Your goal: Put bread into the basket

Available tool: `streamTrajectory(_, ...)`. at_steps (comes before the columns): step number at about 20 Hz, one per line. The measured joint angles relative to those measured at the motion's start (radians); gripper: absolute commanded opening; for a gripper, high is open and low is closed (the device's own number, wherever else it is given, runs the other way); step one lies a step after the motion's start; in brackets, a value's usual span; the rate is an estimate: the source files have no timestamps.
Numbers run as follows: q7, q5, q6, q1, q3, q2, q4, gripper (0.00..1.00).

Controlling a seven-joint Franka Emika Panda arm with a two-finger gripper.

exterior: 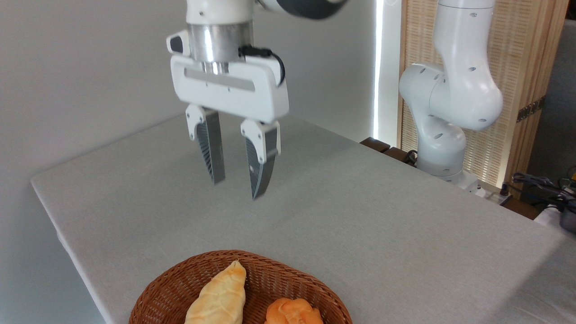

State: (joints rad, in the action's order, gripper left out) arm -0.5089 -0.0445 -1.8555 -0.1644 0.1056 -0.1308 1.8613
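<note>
The bread [292,312], a lumpy golden-orange bun, lies inside the basket [198,275] at the bottom edge of the picture, right of the basket's middle. The basket is round, reddish-brown wicker, cut off by the frame's lower edge. My gripper [237,190] hangs well above the table, up and beyond the basket, open with nothing between its fingers. The bun and the gripper are far apart.
A longer pale-yellow pointed bread [220,294] lies in the basket left of the bun. The grey table [382,216] stretches back and to the right. The arm's white base [443,135] stands at the far right edge, with cables [540,184] beyond.
</note>
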Motion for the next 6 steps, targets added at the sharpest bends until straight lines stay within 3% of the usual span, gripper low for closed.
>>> streamTrajectory(6, -0.065, 0.072, 0.088, 0.001, -0.025, 0.006, -0.026, 1.0)
